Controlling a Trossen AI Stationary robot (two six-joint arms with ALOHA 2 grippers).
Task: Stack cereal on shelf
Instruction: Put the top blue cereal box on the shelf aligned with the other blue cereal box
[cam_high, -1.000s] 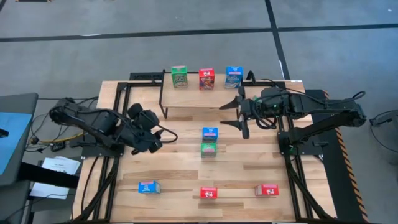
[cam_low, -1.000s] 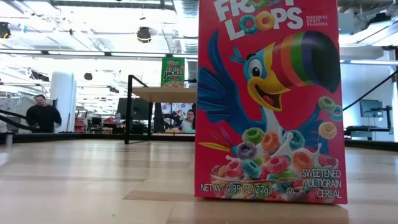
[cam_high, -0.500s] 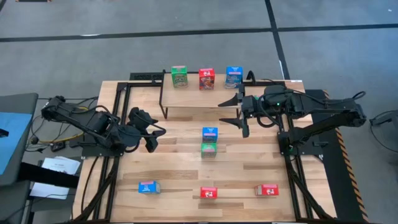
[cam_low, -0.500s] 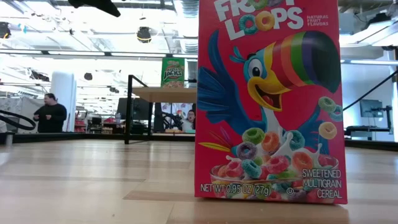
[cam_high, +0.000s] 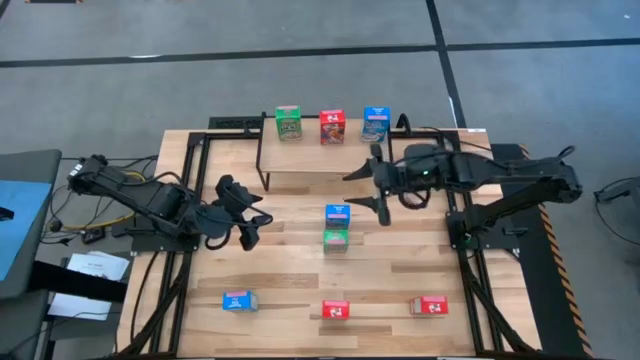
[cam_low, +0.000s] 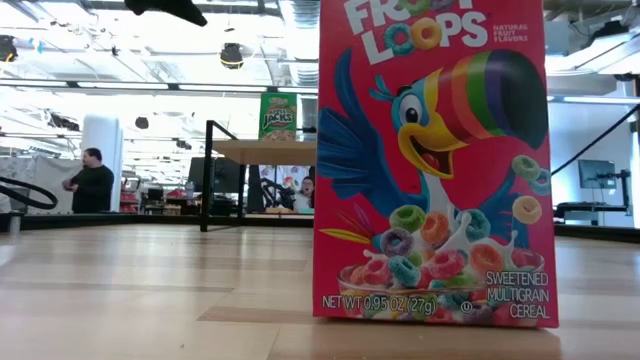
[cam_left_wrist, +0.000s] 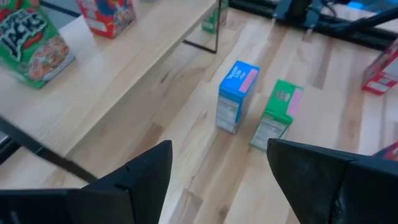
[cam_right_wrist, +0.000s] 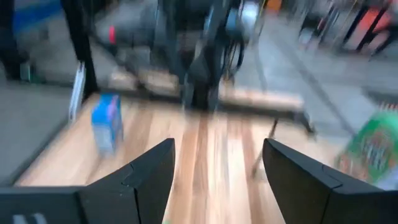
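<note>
From above, the low light-wood shelf on thin black legs (cam_high: 320, 160) stands at the far side of the slatted wooden tabletop (cam_high: 290, 270). Three small boxes stand in a row along its far edge: a green cereal box (cam_high: 288, 123), a red cereal box (cam_high: 332, 127) and a blue cereal box (cam_high: 376, 124). In front of the shelf, mid-table, a second blue box (cam_high: 338, 214) stands just behind a second green box (cam_high: 336, 238). Along the near edge lie a third blue box (cam_high: 238, 300), a red box (cam_high: 335, 310) and another red box (cam_high: 430, 305), well apart from one another. The left gripper (cam_high: 248, 218) hangs over the table left of the middle pair, fingers spread. The right gripper (cam_high: 368, 187) reaches over the shelf's right end, fingers wide apart and holding nothing.

The level table-top view is filled by one red box's printed front (cam_low: 432, 160), with the shelf (cam_low: 265, 150) far behind it and a green box (cam_low: 278, 115) on top. A person in dark clothing (cam_low: 92, 182) stands in the room beyond, seen in no other view.

The left wrist view looks past spread dark fingers (cam_left_wrist: 143, 180) at the middle blue box (cam_left_wrist: 236, 96) and green box (cam_left_wrist: 277, 115), side by side but apart, with the shelf board (cam_left_wrist: 124, 68) beside them.

The right wrist view is blurred; its fingers (cam_right_wrist: 146, 177) stand apart, with a blue box (cam_right_wrist: 107, 127) beyond.
</note>
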